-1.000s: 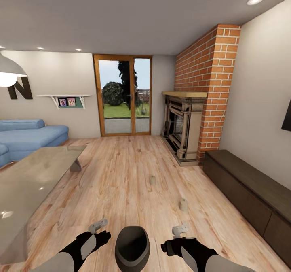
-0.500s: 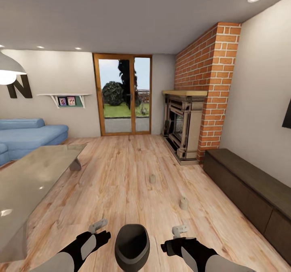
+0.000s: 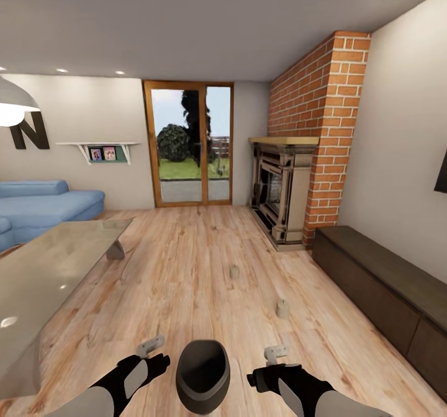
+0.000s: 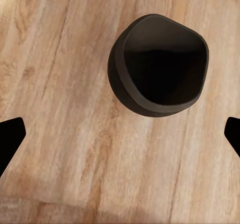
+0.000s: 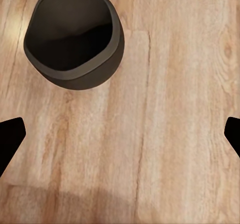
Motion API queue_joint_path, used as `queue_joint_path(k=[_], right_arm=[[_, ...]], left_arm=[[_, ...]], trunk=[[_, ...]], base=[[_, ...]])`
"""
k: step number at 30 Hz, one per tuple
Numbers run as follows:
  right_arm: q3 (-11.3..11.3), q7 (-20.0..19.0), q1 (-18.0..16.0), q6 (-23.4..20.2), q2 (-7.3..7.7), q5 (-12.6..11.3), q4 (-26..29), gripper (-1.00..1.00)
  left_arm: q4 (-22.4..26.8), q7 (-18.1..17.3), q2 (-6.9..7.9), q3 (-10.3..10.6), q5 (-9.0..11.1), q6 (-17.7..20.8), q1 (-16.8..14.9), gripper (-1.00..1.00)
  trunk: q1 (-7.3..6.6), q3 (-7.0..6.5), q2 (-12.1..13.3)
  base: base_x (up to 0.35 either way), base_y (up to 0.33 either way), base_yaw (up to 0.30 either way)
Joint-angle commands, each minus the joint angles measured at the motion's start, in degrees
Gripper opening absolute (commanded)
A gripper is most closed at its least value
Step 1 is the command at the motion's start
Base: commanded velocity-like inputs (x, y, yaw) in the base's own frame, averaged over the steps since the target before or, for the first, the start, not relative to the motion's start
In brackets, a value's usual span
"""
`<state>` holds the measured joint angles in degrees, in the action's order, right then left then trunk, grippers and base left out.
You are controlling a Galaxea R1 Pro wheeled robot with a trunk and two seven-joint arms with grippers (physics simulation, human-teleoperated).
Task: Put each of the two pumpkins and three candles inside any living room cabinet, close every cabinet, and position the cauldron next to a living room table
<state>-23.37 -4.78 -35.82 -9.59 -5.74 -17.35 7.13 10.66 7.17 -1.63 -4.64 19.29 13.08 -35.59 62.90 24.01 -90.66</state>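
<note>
Cabinet (image 3: 379,293), long and dark with its fronts shut, is seen along the right wall past the fireplace (image 3: 282,197). Next in size, the glass table (image 3: 46,274) stands at left. The cauldron (image 3: 202,375) sits on the floor (image 3: 180,268) between the left gripper (image 3: 151,346) and right gripper (image 3: 276,353), both spread apart and empty. Two candles (image 3: 282,308) (image 3: 234,272) stand upright ahead, well apart.

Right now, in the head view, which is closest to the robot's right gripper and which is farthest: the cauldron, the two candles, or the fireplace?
From the right gripper:
1. Cauldron, on the floor between both grippers.
2. Near candle, just ahead on the floor. Farther than the cauldron.
3. Far candle, farther ahead, mid-floor.
4. Fireplace, by the brick chimney at the far wall.
</note>
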Motion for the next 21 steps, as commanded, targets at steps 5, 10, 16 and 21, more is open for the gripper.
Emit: queue_joint_path(k=[5, 10, 16, 21], right_arm=[[-0.45, 0.09, -0.04, -0.36, -0.04, -0.58, 0.07, 1.00], [-0.36, 0.10, -0.08, -3.65, 0.00, -0.65, 0.08, 1.00], [-0.28, 0.12, -2.04, -10.25, 0.00, -0.72, 0.05, 1.00], [-0.20, 0.15, -4.29, -11.06, -0.09, -0.75, -0.01, 1.00]], left_arm=[[0.17, 0.21, -0.04, -0.45, 0.06, 0.34, -0.01, 1.00], [0.65, 0.20, -0.67, -0.45, 0.13, 0.58, -0.01, 1.00], [0.79, 0.02, -1.15, -0.40, 0.13, 0.94, -0.20, 1.00], [0.77, -0.65, -1.18, -0.37, -0.05, 4.84, -0.49, 1.00]], trunk=[[1.10, 1.01, -2.05], [1.32, 1.53, -2.46], [1.32, 2.05, -2.46], [1.32, 2.49, -2.46]], base=[[0.000, 0.000, 0.005], [0.000, 0.000, 0.086], [0.011, 0.000, 0.103], [0.173, 0.022, 0.098]])
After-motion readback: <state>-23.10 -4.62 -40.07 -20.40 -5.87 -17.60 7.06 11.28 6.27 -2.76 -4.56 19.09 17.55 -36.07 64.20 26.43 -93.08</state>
